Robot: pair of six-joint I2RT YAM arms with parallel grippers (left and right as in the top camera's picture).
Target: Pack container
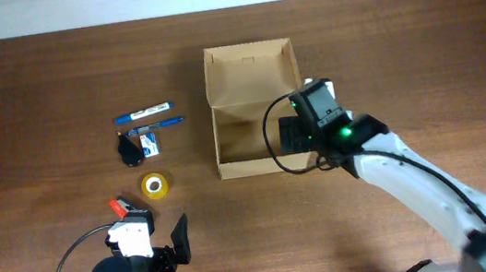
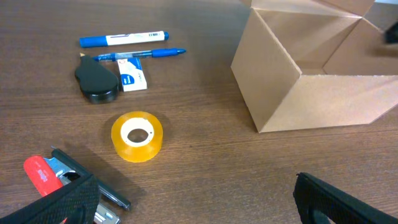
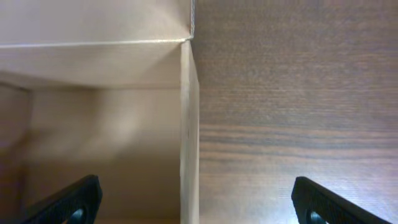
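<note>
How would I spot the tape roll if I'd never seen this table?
Find the open cardboard box mid-table. To its left lie two blue pens; just nearer the robot sits the tape roll. It is the only yellow ring, lying flat with its hole up.

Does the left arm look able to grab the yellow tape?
Probably yes: the left gripper sits open just short of the tape, with nothing lying between them.

Looks like an office: wooden table (image 1: 35, 106), marker (image 1: 143, 112), pen (image 1: 156, 125), tape roll (image 1: 155, 185).
</note>
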